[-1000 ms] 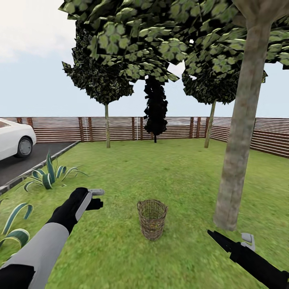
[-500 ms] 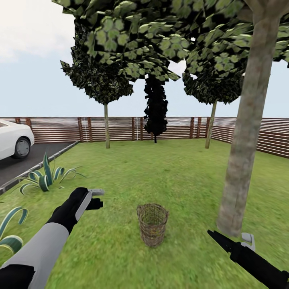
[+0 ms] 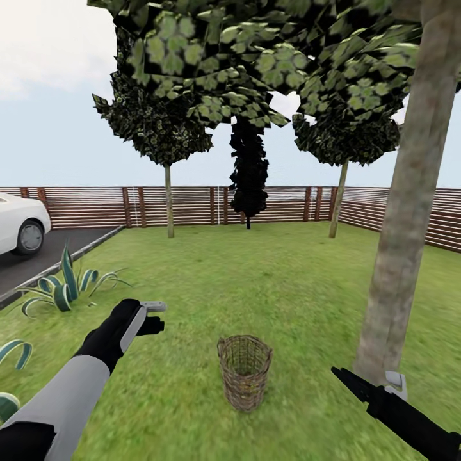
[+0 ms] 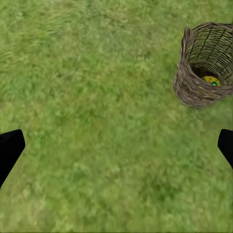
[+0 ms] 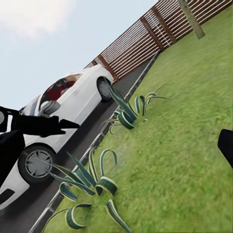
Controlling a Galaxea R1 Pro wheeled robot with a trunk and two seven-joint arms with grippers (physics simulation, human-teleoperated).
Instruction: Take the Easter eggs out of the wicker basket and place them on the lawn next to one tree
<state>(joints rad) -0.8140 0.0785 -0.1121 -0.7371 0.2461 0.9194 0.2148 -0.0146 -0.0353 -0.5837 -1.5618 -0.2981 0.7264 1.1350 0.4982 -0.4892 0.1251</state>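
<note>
The wicker basket (image 3: 244, 371) stands upright on the lawn (image 3: 256, 282), just ahead of me and between my arms. Through its open top in the left wrist view, the basket (image 4: 201, 73) holds a yellow Easter egg (image 4: 211, 80) with a blue mark; any other eggs are hidden. My left gripper (image 3: 157, 317) hovers open to the left of the basket, its fingers (image 4: 9, 150) wide apart over bare grass. My right gripper (image 3: 366, 383) is open, low at the right, close to the foot of a thick grey-brown tree (image 3: 403, 256).
A brown slat fence (image 3: 192, 205) closes the garden at the back, with two thinner trees (image 3: 168, 198) and a black narrow tree (image 3: 248, 173) before it. Spiky striped plants (image 3: 61, 291) and a kerb line the left edge, beside a driveway with a white car (image 3: 19, 224).
The whole view has shifted: the camera has moved closer, so the basket and the big trunk look nearer and lower. Both arms keep their pose.
</note>
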